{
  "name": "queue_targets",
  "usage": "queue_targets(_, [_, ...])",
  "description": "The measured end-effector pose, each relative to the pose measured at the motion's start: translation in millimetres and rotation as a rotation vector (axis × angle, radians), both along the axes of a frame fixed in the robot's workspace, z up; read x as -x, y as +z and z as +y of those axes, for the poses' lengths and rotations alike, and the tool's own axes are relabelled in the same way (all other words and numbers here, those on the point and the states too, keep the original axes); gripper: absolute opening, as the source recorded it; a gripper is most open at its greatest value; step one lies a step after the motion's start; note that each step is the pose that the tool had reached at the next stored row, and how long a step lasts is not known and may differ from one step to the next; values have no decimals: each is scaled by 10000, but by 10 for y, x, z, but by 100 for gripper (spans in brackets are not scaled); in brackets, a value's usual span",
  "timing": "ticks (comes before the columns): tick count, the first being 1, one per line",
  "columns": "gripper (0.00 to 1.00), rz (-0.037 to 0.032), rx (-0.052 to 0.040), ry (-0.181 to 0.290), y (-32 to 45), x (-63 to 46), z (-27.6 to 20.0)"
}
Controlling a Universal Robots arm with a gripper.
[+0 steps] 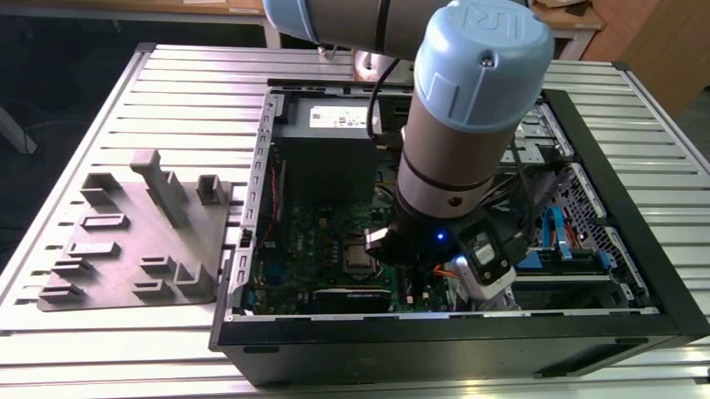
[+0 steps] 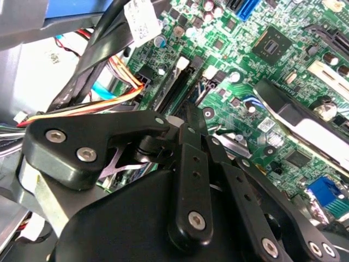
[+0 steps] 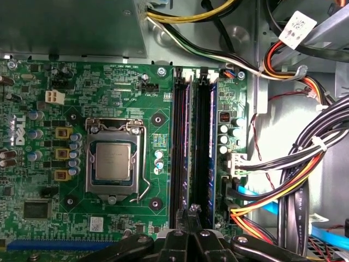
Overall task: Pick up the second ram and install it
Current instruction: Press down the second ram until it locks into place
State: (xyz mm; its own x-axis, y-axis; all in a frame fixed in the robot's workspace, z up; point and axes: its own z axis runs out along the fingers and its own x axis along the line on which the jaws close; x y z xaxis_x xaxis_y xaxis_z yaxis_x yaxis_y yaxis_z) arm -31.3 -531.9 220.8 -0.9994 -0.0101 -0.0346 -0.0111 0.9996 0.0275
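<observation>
dark second ram (image 3: 188,158) stands edge-up lengthwise in its slot, closed end effector (image 3: 192,215) gripping nothing.

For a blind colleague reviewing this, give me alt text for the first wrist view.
The gripper hangs over the near end of two long memory slots on a green motherboard. A processor socket sits beside the slots, and bundled cables run along the other side.
</observation>
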Motion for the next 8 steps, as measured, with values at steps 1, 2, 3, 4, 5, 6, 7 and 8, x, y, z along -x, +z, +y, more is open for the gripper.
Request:
queue_targets(1, [7,2,7,0,-10,0,-1])
queue_targets(2, [7,2,7,-1,-17,0,-1])
queue_targets(3, [7,1,2,0,-21,0,-1])
queue_targets(4, [7,0,-1,0,-23,0,0])
queue_targets(5, [7,0,-3,0,-23,0,0])
queue_targets(6, [7,-1,-3,0,-24,0,0])
queue_targets(7, [7,0,-2,0,-23,0,0])
queue_targets(8, [7,0,-2,0,-24,0,0])
